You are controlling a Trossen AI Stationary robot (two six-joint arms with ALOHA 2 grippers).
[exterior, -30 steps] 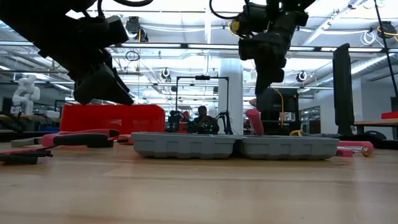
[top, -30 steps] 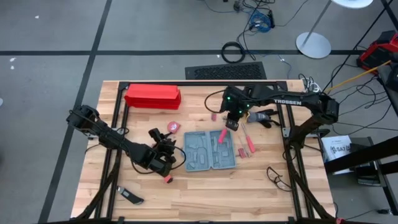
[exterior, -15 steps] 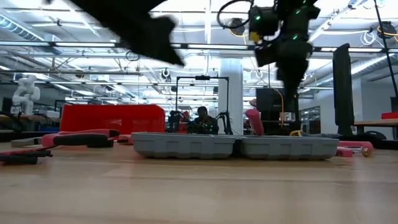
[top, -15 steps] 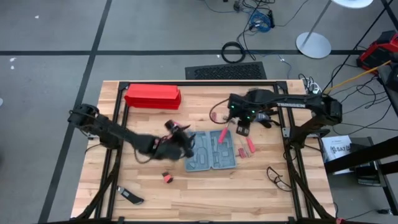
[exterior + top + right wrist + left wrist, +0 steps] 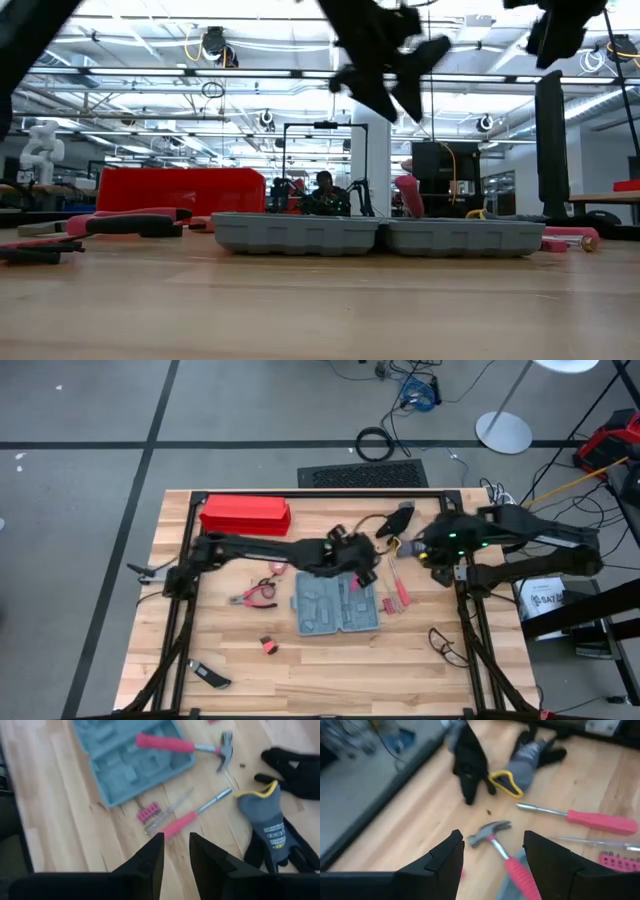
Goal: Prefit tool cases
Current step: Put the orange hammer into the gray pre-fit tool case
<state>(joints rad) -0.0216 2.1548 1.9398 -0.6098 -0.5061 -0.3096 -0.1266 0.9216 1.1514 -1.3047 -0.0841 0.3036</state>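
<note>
Open tool case (image 5: 337, 604) at mid-surface; hammer (image 5: 357, 586) across its right half; screwdrivers (image 5: 399, 589) just right; gloves (image 5: 400, 520) toward far edge; box (image 5: 245, 515) near far-left corner.

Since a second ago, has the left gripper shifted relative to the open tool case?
Yes. In the high view the left gripper swung from beside the tool case's left edge to above its far right corner, towards the hammer.

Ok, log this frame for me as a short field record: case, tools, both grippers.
case: flat blue-grey plastic clamshell case, open on the wooden table
hammer: pink-handled hammer, handle lying across the case, head off its edge
loose tools: pink-handled screwdriver and pink bit strip beside the case
left gripper: open, above the hammer
right gripper: slightly open, empty, near the grey work glove
</note>
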